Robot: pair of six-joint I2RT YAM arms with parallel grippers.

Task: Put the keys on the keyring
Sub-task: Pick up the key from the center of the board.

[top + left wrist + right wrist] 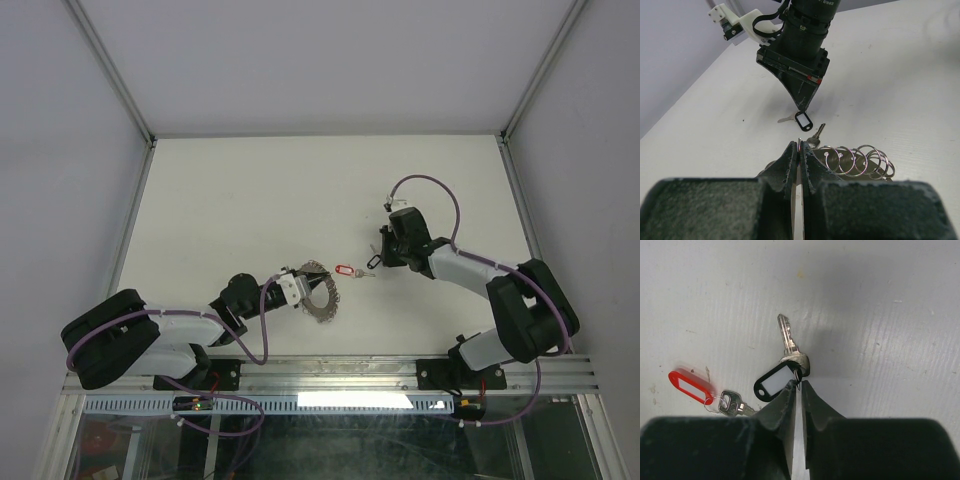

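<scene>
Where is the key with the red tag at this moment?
In the top view, the red-tagged key lies on the table between the keyring on its left and the right gripper, which holds the black-tagged key.

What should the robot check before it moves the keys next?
1. Left gripper shut on keyring: ok.
2. Right gripper pinching black-tag key: ok.
3. Black-tag key hooked on one of the loops: not ok, it is apart from them.
4. Red-tag key flat on table, not gripped: ok.
5. A loop open for threading: cannot tell.
</scene>
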